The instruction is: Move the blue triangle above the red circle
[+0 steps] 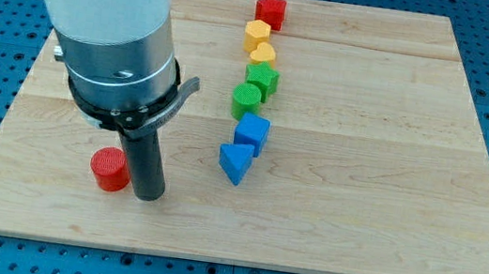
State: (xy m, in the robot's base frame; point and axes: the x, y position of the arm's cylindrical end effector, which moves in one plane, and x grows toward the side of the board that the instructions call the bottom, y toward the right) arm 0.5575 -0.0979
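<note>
The blue triangle (pixel 234 162) lies near the board's middle, at the lower end of a column of blocks. The red circle (pixel 111 169) lies at the view's lower left. My tip (pixel 149 196) rests on the board just right of the red circle, close to it or touching it, and well left of the blue triangle. The arm's white and grey body (pixel 116 35) fills the upper left.
Above the blue triangle run a blue cube (pixel 252 132), a green circle (pixel 247 99), a green star (pixel 263 77), a yellow block (pixel 263 56), a yellow hexagon (pixel 257 35) and a red star (pixel 270 11). The wooden board (pixel 391 175) sits on a blue pegboard.
</note>
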